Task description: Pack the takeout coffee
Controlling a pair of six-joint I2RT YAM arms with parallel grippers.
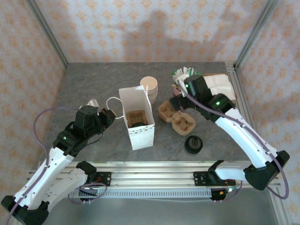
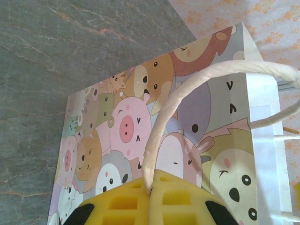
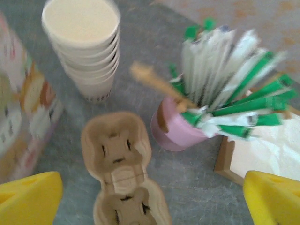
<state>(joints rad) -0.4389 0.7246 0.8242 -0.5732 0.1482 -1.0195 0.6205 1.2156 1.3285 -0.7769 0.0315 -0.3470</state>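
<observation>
Steadiness counts: the left fingers [image 2: 151, 201] pinch the handle [image 2: 187, 89] of the paper bag [image 1: 140, 136], so keep it upright. The takeout coffee [image 1: 137, 117] seems to sit inside that bag. Spread wide, the right fingers [image 1: 177, 93] hang over a cardboard carrier [image 3: 119, 154] right of the bag.

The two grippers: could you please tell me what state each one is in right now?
Left gripper: closed on the paper bag's handle.
Right gripper: open, holding nothing, above the cardboard cup carrier.
</observation>
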